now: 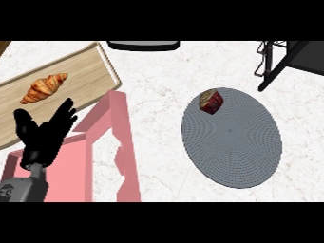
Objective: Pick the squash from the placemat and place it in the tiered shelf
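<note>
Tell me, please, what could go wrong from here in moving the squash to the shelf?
1. The squash sits near the upper-left edge of the placemat; a nudge might roll it onto the counter.
2. The croissant lies on the wooden tray beside the tiered shelf; setting the squash in the shelf might bump it.
3. The left hand rests open over the shelf, perhaps blocking the way in.

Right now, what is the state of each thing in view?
placemat: flat on the counter
squash: lying on the placemat near its far-left rim, untouched
croissant: lying on the wooden tray
left hand: open, fingers up, resting at lower left
</note>
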